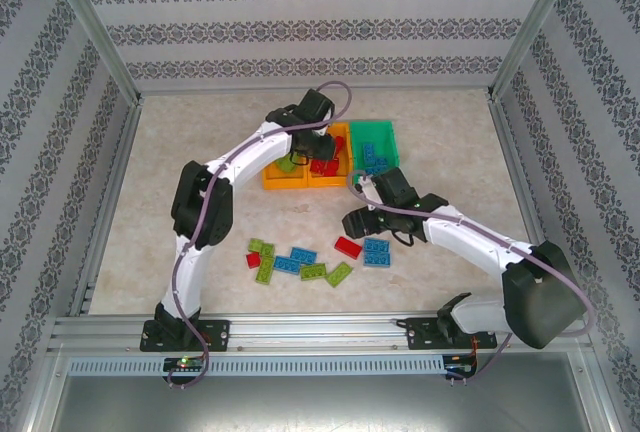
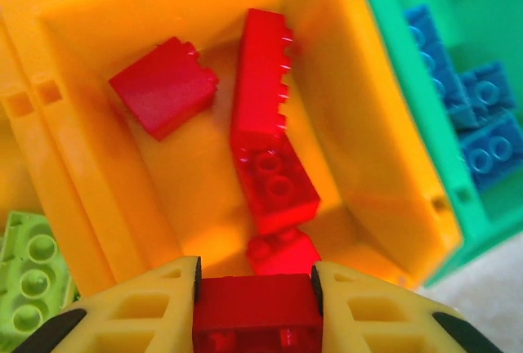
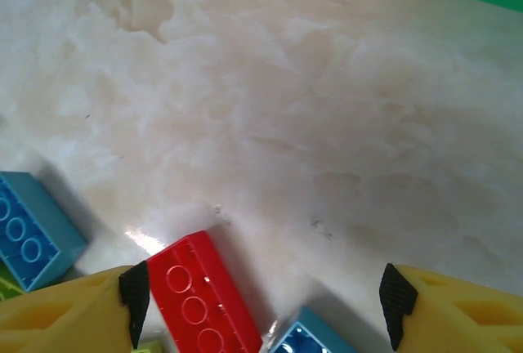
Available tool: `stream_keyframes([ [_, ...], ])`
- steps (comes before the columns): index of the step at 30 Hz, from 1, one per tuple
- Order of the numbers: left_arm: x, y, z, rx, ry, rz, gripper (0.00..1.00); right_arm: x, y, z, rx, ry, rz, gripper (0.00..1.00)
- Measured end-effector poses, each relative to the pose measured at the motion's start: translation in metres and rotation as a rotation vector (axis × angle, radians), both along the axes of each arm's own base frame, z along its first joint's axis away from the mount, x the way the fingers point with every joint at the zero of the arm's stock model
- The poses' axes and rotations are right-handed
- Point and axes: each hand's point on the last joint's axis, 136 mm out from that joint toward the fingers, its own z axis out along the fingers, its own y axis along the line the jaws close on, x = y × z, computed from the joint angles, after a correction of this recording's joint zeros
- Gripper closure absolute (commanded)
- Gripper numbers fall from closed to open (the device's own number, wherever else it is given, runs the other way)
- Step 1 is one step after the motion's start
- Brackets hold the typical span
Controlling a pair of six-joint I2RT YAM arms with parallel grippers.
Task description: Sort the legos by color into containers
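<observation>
Left arm (image 1: pixel 245 157), right arm (image 1: pixel 470 237): white shells, black joint housings, lilac-grey cable (image 1: pixel 207 214) along each. Right gripper (image 3: pixel 265 300): yellow lattice-cut fingers (image 3: pixel 57 316), black pads (image 3: pixel 135 300).

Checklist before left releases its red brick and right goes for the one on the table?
1. Left jaws shut on red brick: ok.
2. Middle bin under it holds only red ones: ok.
3. Blue bricks sit in the green bin beside it: ok.
4. Right jaws open: ok.
5. Table red brick centred between right jaws: not ok, it is off to one side, and a blue brick is also in the gap.
6. Left arm and right arm apart: ok.
</observation>
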Motion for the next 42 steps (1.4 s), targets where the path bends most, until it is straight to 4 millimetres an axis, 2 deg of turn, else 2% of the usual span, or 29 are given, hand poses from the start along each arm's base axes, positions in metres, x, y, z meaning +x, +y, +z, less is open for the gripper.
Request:
stream_keyframes([
  [3,0.012,0.005,-0.007,-0.022,0.019,0.037,0.71,-0.008,0.01,0.0,0.009,0.004,0.047,0.21],
  [6,0.021,0.004,-0.005,-0.045,0.014,0.059,0.71,-0.016,0.018,-0.003,0.004,0.015,0.086,0.21],
  [13,0.024,-0.003,0.002,-0.106,0.028,0.091,0.66,-0.033,0.033,-0.029,-0.071,0.089,0.161,0.22],
  [18,0.025,-0.005,0.002,-0.126,0.037,0.118,0.51,-0.034,0.04,-0.039,-0.132,0.105,0.186,0.25],
  [20,0.025,-0.005,0.001,-0.13,0.043,0.128,0.38,-0.033,0.041,-0.042,-0.154,0.11,0.185,0.25],
  [25,0.025,-0.007,0.001,-0.156,0.052,0.148,0.31,-0.034,0.037,-0.045,-0.2,0.107,0.181,0.25],
  [30,0.016,-0.008,0.001,-0.196,0.064,0.156,0.27,-0.034,0.037,-0.046,-0.226,0.106,0.183,0.26],
  [35,0.002,-0.002,0.022,-0.235,0.045,0.166,0.24,-0.037,0.041,-0.055,-0.256,0.136,0.195,0.3],
  [39,-0.013,0.013,0.043,-0.272,0.017,0.189,0.23,-0.041,0.041,-0.065,-0.294,0.168,0.205,0.35],
  [42,-0.021,0.028,0.05,-0.294,0.002,0.218,0.22,-0.041,0.04,-0.069,-0.322,0.177,0.204,0.42],
])
